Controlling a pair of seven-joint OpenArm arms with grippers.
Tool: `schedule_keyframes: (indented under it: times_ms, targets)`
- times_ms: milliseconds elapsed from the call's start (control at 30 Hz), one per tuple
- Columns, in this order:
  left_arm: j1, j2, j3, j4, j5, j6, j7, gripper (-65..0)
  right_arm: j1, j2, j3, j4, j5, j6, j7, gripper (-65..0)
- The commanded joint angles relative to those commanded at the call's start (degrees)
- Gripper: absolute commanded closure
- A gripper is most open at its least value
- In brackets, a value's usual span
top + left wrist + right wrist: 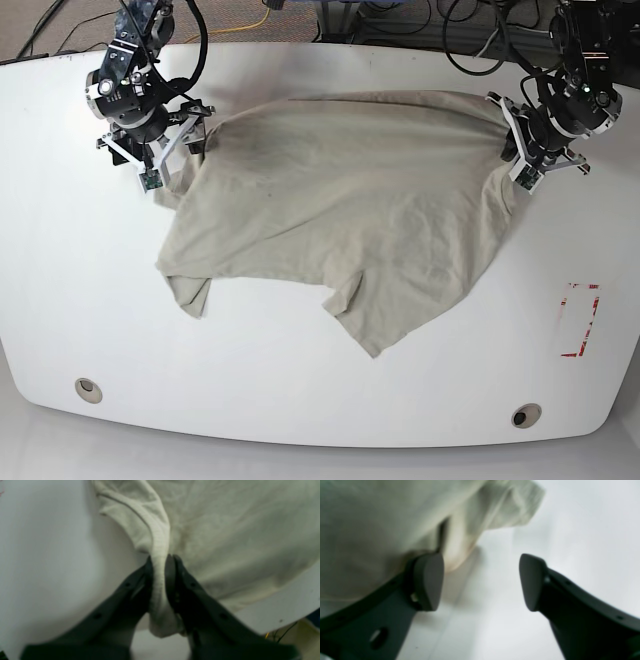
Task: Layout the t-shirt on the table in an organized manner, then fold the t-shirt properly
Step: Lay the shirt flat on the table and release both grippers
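- On the white table (320, 400), I have the t-shirt (350, 200) spread across the far half, mostly opened out but skewed and creased; no fold is started
- My left gripper (161, 560) is clamped on a bunched, ribbed edge of the t-shirt at the cloth's corner nearest the red tape rectangle (580, 320), the jaws pressed tight against the fabric between them
- My right gripper (481, 580) stands with its jaws wide apart over bare table at the opposite far corner of the t-shirt; one jaw touches or sits just beside the cloth edge, and nothing is held
- The near edge of the t-shirt is ragged: one flap hangs toward the left grommet hole (88, 389), another drops toward the table's middle, short of the right grommet hole (526, 414)
- I judge the layout step as partly done: the far edge is roughly stretched between my two arms, but the near flaps want flattening and squaring
- All of the folding is left, as I read it
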Motion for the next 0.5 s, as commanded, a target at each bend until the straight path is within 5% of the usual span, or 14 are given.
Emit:
schedule_keyframes:
  times_ms: [167,500]
  targets:
    - [-0.7,-0.4,0.0,0.0,0.3,0.0,0.2,-44.7,1.2,0.0,0.0,0.0,0.3,0.09,0.0,-50.3]
    - [-2.9,-2.8,-2.4,0.1,0.2,0.0,0.3,-44.7,8.1,1.7,0.0,-0.1,0.1,0.09,0.0,-50.3]
